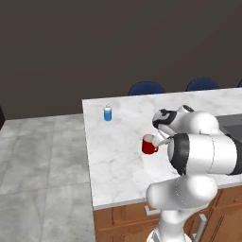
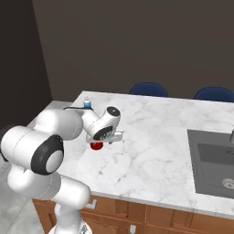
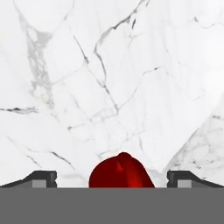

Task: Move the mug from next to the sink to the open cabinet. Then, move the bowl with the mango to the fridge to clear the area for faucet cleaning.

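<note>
White marble covers the top of the bench (image 1: 118,160), with thin grey lines running through it. Brown wooden doors with metal handles sit under it. Behind the bench is a dark wall, and the tops of two blue chairs (image 1: 146,88) peek up over the far edge. Pale grey tiles cover the floor (image 1: 42,165) on the left.

The white arm bends low over the bench. Its tool (image 1: 163,140) is down by the mug (image 1: 149,144). The mug is small, red and shiny, with a pale inside. It stands upright on the marble. In the right base view the mug (image 2: 96,146) peeks out as a bit of red under the tool (image 2: 112,137).

In the hand view the two dark fingertips (image 3: 41,178) are far apart, so the tool is open. The red mug (image 3: 121,171) sits between them at the bottom, and it touches neither one.

A small blue bottle (image 1: 108,113) with a white cap stands near the far left corner of the bench, well apart from the mug.

The dark grey sink (image 2: 211,162) is set into the marble on the right side, far from the mug. Its round drain (image 2: 227,183) shows near the edge of the picture.
</note>
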You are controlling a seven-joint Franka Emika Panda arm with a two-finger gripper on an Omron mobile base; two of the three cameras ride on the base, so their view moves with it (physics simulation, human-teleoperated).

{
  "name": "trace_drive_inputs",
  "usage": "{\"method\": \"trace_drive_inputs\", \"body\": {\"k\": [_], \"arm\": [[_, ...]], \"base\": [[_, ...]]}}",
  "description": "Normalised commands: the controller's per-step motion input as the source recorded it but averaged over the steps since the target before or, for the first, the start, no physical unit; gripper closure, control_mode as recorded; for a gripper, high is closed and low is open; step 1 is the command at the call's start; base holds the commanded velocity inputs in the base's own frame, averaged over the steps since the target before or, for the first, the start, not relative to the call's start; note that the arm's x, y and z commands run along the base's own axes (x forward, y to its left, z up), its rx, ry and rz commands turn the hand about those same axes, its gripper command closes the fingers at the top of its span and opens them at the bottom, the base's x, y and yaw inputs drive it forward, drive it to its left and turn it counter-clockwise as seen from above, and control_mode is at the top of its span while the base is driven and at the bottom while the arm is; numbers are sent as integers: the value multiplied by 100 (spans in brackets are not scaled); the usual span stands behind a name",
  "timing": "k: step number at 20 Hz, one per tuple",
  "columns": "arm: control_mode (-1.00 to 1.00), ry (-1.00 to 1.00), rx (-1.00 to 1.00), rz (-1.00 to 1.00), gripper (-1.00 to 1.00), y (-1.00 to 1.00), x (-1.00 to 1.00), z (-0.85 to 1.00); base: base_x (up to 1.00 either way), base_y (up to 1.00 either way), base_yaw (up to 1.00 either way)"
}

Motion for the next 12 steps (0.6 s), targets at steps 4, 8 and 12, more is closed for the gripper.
{"method": "trace_drive_inputs", "body": {"k": [4, 8, 12], "arm": [[-100, 1, 0, 0, -100, 10, 0, 0], [-100, 1, 0, 0, -100, 29, -10, -1], [-100, 1, 0, 0, -100, 28, 0, 0]], "base": [[0, 0, 0], [0, 0, 0], [0, 0, 0]]}}
